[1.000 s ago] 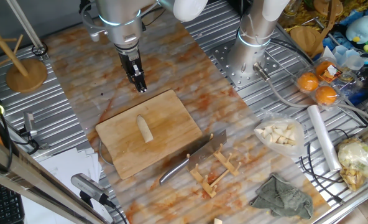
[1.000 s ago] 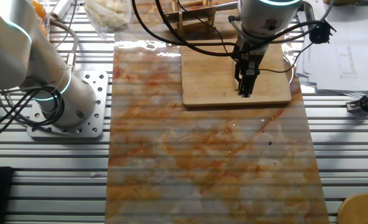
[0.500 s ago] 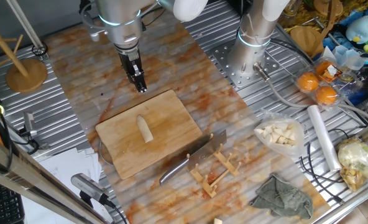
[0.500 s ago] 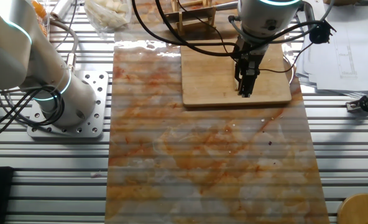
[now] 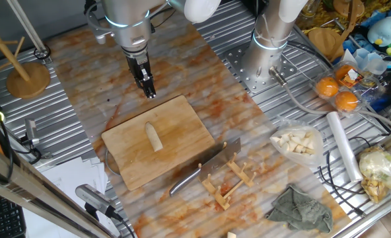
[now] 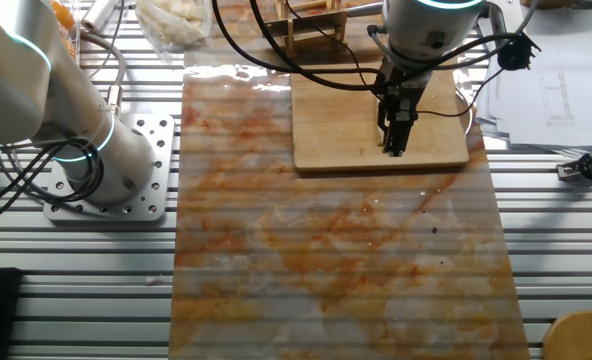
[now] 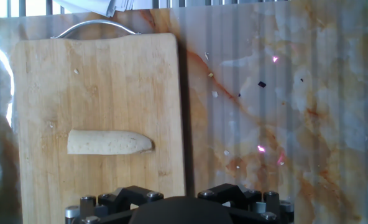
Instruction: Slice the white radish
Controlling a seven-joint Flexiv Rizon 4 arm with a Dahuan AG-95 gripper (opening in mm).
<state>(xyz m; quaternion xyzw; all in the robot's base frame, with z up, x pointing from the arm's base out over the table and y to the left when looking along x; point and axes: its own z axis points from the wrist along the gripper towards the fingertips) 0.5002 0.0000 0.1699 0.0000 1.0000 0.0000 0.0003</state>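
Note:
The white radish (image 5: 154, 137) is a short cream stick with a rounded end, lying whole on the wooden cutting board (image 5: 182, 125). In the hand view it lies crosswise on the board (image 7: 109, 142). My gripper (image 5: 149, 91) hangs above the table just past the board's far edge, apart from the radish, with its fingers wide apart and nothing between them. In the other fixed view the gripper (image 6: 395, 146) stands over the board's near edge (image 6: 336, 150) and the radish is hidden. A knife (image 5: 197, 174) leans on a small wooden rack (image 5: 230, 180) beside the board.
A clear bag of pale cut pieces (image 5: 296, 142) lies to the right, with a white roll (image 5: 342, 145), oranges (image 5: 337, 92) and a grey cloth (image 5: 301, 210) nearby. A second arm's base (image 5: 265, 56) stands behind. A wooden stand (image 5: 27, 76) is at the left.

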